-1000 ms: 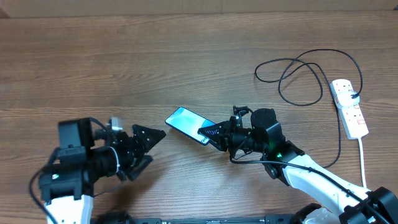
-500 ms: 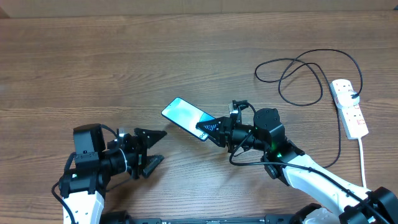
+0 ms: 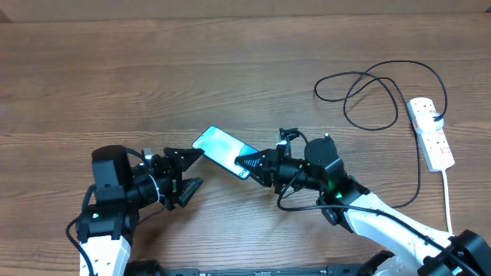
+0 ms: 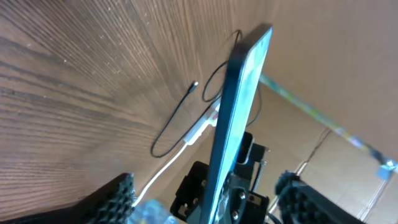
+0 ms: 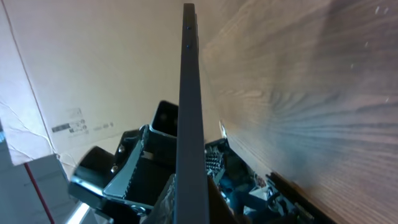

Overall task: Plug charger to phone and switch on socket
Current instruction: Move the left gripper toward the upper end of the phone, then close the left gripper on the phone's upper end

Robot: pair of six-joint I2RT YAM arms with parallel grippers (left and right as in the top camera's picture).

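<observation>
— Two claws overhead: right gripper (image 3: 244, 165) pinches the phone (image 3: 217, 144) by one end; left gripper (image 3: 201, 167) wide at the other; charger (image 3: 344, 106) loops near socket (image 3: 431, 136), well apart.
— Left wrist: phone edge-on between spread fingers (image 4: 118, 196), likely a handover. Right wrist: clamped, steadying it.

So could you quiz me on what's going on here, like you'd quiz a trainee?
1. True or false: no gripper is touching the phone.
2. Where is the black charger cable?
A. Looped on the table near the white power strip
B. Plugged into the phone
C. Draped over an arm
3. Fill in: the ___ gripper is shut on the phone's end.

Key
1. False: one gripper clamps it.
2. A.
3. Right: the right gripper holds it, while the left gripper is open near the other end.
</observation>
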